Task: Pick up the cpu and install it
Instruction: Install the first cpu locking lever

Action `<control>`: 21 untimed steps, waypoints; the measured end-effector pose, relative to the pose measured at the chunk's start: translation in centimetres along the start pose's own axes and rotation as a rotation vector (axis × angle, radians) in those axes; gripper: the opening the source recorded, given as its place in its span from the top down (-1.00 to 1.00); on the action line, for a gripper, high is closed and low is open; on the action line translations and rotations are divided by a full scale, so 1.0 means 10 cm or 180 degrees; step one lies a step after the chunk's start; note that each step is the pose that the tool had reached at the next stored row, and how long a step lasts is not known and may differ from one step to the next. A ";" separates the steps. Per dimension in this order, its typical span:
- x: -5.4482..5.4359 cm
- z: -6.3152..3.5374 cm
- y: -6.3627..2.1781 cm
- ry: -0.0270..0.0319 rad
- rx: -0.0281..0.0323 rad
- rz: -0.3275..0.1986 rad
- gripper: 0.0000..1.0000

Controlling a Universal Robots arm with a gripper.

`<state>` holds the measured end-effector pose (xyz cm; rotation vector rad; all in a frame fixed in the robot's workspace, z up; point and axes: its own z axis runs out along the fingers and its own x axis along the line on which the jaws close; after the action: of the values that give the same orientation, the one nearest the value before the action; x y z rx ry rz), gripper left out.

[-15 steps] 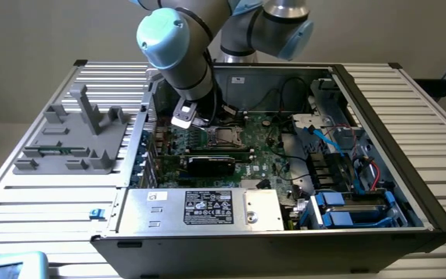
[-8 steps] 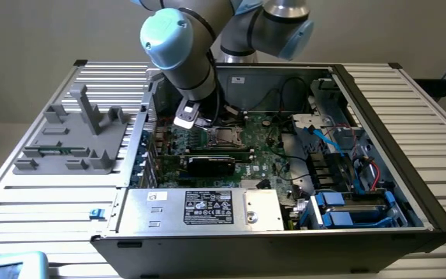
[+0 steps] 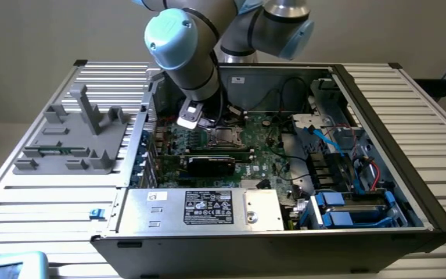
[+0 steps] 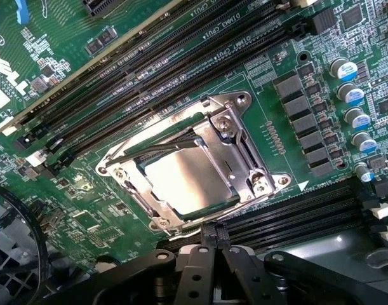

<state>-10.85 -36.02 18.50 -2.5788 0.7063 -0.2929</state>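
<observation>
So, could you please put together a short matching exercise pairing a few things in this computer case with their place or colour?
Things:
1. cpu
2. silver box with black label
3. black card
4. blue cables

Descriptions:
A. along the case's near edge in the exterior view
B. lies in the metal socket frame on the green board
C. towards the exterior view's right
D. just nearer than the socket, on the board

Pairs: 1-B, 2-A, 3-D, 4-C

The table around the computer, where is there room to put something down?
The ribbed table is bare in front of the grey holder, beside the computer case. Its far strip on the exterior view's right is bare too. Inside the case it is crowded: motherboard, cables, drives.
</observation>
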 end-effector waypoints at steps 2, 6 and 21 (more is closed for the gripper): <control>0.01 0.002 -0.003 0.0000 0.0000 0.0000 0.78; 0.02 0.005 -0.006 0.0001 0.0000 0.0001 0.78; -0.31 -0.174 0.134 -0.0005 0.0017 0.0005 0.78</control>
<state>-14.58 -36.06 19.13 -2.5730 0.7061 -0.2916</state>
